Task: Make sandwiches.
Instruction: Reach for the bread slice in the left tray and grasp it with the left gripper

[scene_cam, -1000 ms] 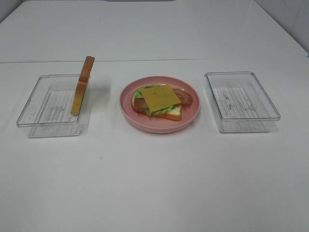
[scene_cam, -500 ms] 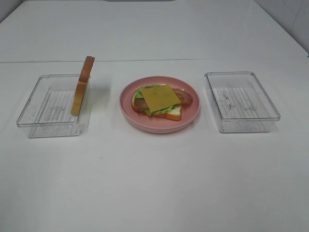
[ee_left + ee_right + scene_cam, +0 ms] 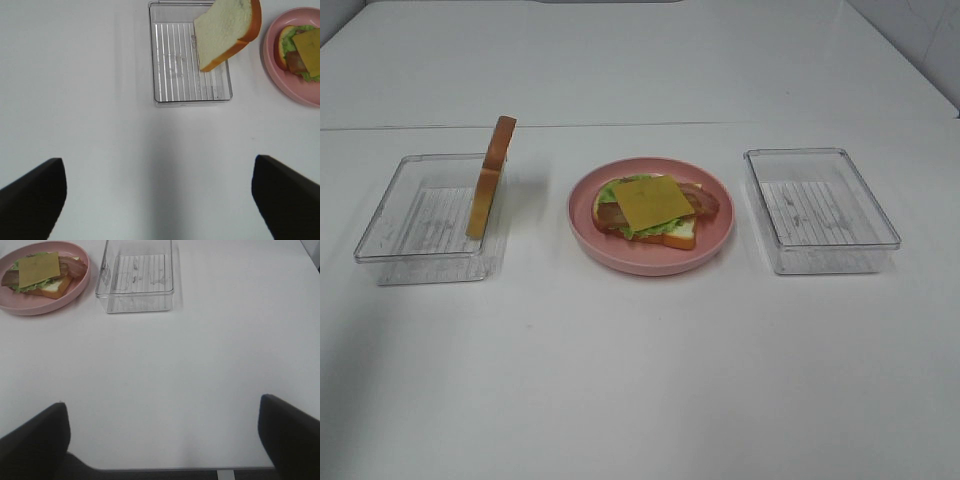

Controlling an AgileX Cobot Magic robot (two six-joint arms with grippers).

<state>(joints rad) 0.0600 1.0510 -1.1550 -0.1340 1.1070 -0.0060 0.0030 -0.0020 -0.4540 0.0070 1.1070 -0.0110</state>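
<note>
Moving the left arm with both grippers wide

I see the left gripper (image 3: 157, 200) and right gripper (image 3: 162, 440) spread wide, holding nothing. The open sandwich (image 3: 650, 210) lies on the pink plate (image 3: 715, 245); the second bread slice (image 3: 490, 190) stands on edge in the left tray (image 3: 390, 225).

the high camera looks down along the white table (image 3: 640, 380) from its near edge, taking in both trays and the pink plate (image 3: 651, 256) between them. each wrist camera looks from well back and above (finger tips frame the lower corners), sharing the plate (image 3: 280, 75) (image 3: 30, 307) and one tray.
</note>
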